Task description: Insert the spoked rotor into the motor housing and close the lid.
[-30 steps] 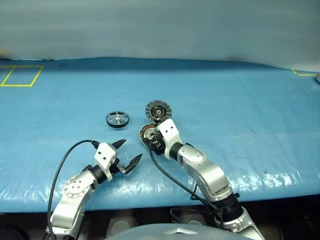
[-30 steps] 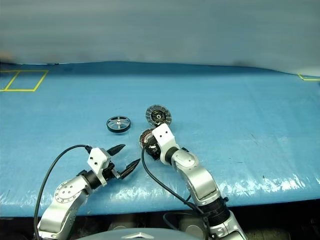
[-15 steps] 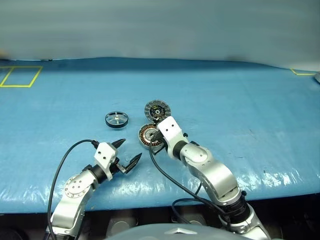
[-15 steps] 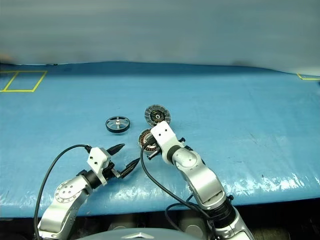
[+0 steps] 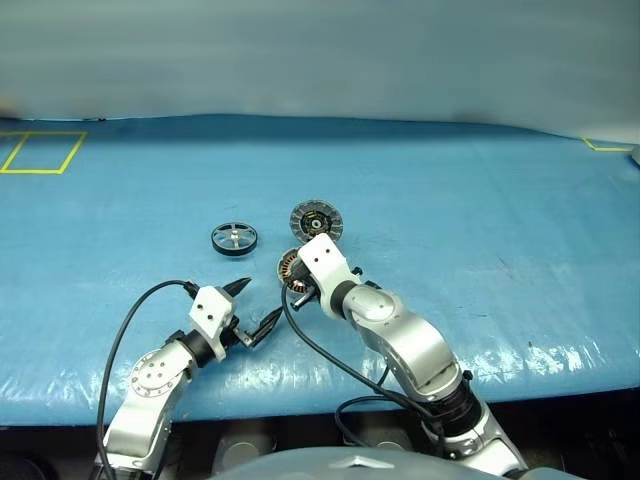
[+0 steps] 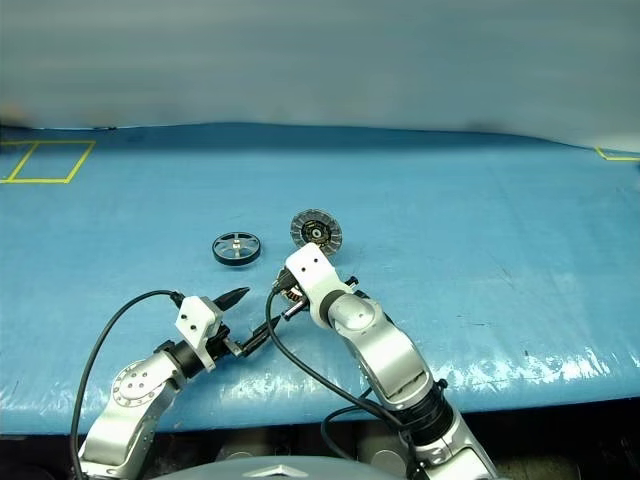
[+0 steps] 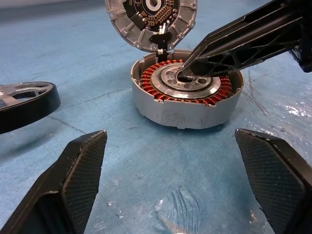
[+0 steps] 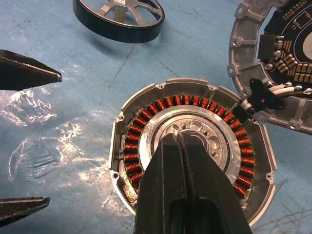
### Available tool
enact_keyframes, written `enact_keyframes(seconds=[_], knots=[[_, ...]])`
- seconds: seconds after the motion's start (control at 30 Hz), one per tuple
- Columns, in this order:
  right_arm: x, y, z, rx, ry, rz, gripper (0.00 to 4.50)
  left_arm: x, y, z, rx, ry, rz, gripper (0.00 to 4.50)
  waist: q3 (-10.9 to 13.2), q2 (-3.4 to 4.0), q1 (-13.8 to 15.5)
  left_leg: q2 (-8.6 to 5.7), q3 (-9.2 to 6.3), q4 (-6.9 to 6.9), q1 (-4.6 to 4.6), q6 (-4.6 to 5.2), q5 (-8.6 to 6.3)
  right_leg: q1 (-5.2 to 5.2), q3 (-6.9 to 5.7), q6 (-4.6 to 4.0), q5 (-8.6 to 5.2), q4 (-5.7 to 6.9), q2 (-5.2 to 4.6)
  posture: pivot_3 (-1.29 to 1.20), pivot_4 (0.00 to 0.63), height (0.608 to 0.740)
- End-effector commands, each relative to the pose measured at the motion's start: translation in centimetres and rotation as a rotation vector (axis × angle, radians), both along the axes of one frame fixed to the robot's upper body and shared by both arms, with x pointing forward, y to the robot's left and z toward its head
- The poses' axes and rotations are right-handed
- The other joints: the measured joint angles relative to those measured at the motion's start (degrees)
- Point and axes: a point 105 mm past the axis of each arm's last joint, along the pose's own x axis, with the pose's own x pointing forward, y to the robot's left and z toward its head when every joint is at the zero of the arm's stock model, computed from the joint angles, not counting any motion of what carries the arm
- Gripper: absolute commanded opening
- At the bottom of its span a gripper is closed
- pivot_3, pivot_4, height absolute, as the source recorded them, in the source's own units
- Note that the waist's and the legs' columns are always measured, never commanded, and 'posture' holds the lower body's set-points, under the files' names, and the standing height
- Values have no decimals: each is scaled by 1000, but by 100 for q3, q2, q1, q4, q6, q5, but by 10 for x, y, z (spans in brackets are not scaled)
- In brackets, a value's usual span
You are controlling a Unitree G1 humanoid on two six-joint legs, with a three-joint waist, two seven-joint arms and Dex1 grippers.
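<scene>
Fingers pressed together on the right gripper (image 8: 178, 141), tips down in the silver centre of the motor housing (image 7: 187, 87), gripping nothing. The left gripper (image 7: 183, 187) sat spread wide and empty, just short of it. The housing lay flat on the blue table (image 5: 480, 200), open face up. The lid (image 7: 151, 22) was swung open behind it, inner face showing. The spoked rotor (image 5: 234, 239) lay flat, off to the left.

1. Housing (image 7: 186, 100): round grey puck lying flat, open face up, copper winding ring around a silver centre; the right claw (image 8: 179, 146), pressed shut, has its tip on that centre.
2. Lid (image 7: 151, 22): hinged open at the housing's far edge, inner face showing, beyond the claw.
3. Rotor (image 5: 234, 238): dark-rimmed spoked wheel, flat, left of the right claw, apart.
</scene>
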Motion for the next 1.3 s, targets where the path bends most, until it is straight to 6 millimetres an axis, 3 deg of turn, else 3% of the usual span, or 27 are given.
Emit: enact_keyframes(seconds=[0.03, 0.43, 0.97, 1.17, 1.3], knots=[[7, -1, 7, 19, -36, -23, 35, 1, -3, 7, -7, -37, -4, 4500, 0, 0, 0, 0, 0, 0, 0, 0, 0, 0, 0, 0, 0, 0, 0, 0, 150, 740], [13, -11, 3, 10, -39, -77, 35, 1, -2, 9, -4, -39, -10, 4500, 0, 0, 2, 0, 0, 0, 1, 0, 0, 0, 0, 1, 0, 0, -1, 0, 150, 740], [7, 1, -5, 9, 33, -14, 35, 2, -1, 6, 5, -35, -10, 4500, 0, 0, -19, 0, 0, 0, 1, 0, 0, 0, 0, 1, 0, 0, 0, 0, 150, 740], [5, 4, 1, 49, 45, -9, 35, 2, -2, 7, 1, -34, -3, 4500, 0, 0, -31, 1, -1, 0, 1, 1, 0, 0, 0, 1, 0, 0, 0, 0, 150, 740], [5, 3, 17, 97, -14, 6, 35, 2, -2, 10, -8, -44, 8, 4500, 1, 1, -32, 1, -1, 0, 0, 1, -1, -1, 0, 1, 0, 0, 0, 0, 150, 740]])
